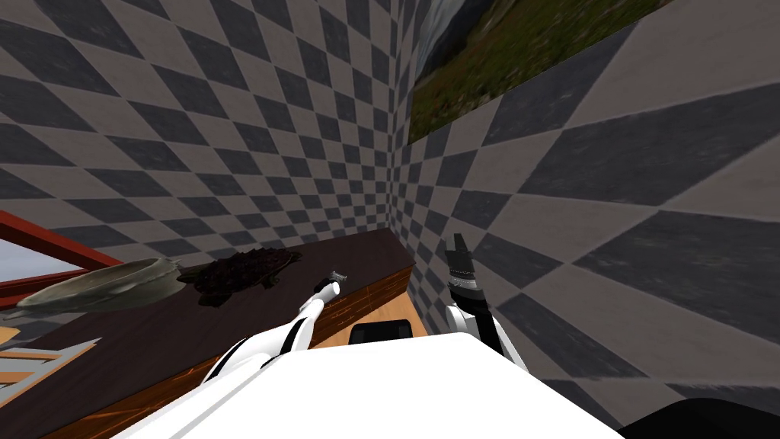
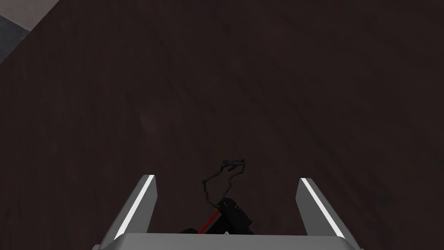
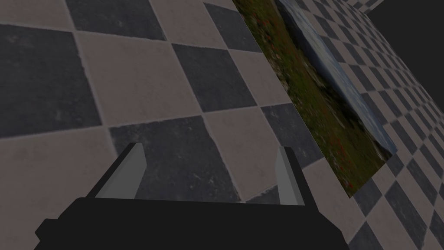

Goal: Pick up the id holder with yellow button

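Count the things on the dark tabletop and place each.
3. A shallow grey dish at the far left, a dark lumpy thing beside it, and a black id holder with a chain between the left gripper's open fingers. More may be hidden.

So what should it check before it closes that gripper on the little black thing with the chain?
1. Left gripper open: ok, its fingers stand wide apart.
2. Id holder between the fingers: ok, its black body lies close to the gripper's body.
3. Yellow button seen, so it is the right item: cannot tell.
4. Chain clear of the fingers: ok, it lies between them and touches neither.
5. Fingers low enough over the dark tabletop: cannot tell.
6. Right gripper out of the way: ok, open and raised beside the chequered wall.
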Robot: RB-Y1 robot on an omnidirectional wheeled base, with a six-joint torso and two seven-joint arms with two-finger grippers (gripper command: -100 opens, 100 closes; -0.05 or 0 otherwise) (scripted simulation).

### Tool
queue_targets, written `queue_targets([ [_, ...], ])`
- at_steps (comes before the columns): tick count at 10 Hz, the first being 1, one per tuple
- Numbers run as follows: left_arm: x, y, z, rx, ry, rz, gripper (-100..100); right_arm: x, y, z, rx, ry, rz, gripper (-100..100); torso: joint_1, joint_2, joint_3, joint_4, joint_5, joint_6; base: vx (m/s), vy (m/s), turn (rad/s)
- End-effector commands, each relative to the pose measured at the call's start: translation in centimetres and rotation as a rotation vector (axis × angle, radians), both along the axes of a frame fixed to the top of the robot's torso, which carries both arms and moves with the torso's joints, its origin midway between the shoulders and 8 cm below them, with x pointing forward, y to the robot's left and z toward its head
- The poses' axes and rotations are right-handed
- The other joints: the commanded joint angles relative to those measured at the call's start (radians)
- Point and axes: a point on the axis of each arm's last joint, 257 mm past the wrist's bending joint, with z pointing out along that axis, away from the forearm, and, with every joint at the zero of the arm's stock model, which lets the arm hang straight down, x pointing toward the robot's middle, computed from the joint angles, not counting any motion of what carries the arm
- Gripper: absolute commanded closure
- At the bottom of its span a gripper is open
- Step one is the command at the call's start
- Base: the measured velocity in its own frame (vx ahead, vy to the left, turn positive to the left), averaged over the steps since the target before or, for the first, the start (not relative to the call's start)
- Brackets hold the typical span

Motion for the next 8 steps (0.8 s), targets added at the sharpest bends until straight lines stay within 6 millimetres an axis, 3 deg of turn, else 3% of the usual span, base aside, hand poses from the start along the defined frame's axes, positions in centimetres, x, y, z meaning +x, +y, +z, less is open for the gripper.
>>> queue_targets([
  [1,0.0,0.0,0.0,0.0,0.0,0.0,-100,0.0,0.0,0.0,0.0,0.0,0.0,0,0.0,0.0,0.0,0.0,0.0,0.0,0.009,0.02,0.009],
  [2,0.0,0.0,0.0,-0.002,0.0,0.002,0,0.0,0.0,0.0,0.0,0.0,0.0,0,-0.001,0.001,0.0,0.0,0.0,0.0,0.0,0.0,0.0],
  [3,-0.3,-1.0,-0.4,-0.001,0.001,-0.013,-100,0.0,0.0,0.0,0.0,0.0,0.0,0,-0.002,0.001,0.001,0.0,0.0,0.0,0.042,0.012,0.099],
  [4,-1.1,-1.2,-1.1,-0.008,0.022,-0.013,-100,0.0,0.0,0.0,0.0,0.0,0.0,0,-0.002,-0.001,0.0,0.0,0.0,0.0,0.052,0.016,0.047],
  [6,-0.3,-1.0,-0.4,-0.001,0.001,-0.013,-100,0.0,0.0,0.0,0.0,0.0,0.0,0,-0.002,-0.001,0.0,0.0,0.0,0.0,0.021,0.009,-0.006],
  [8,-0.7,-1.9,-0.7,0.0,0.001,-0.027,-100,0.0,0.0,0.0,0.0,0.0,0.0,0,-0.002,0.0,0.0,0.0,0.0,0.0,0.03,0.015,0.063],
])
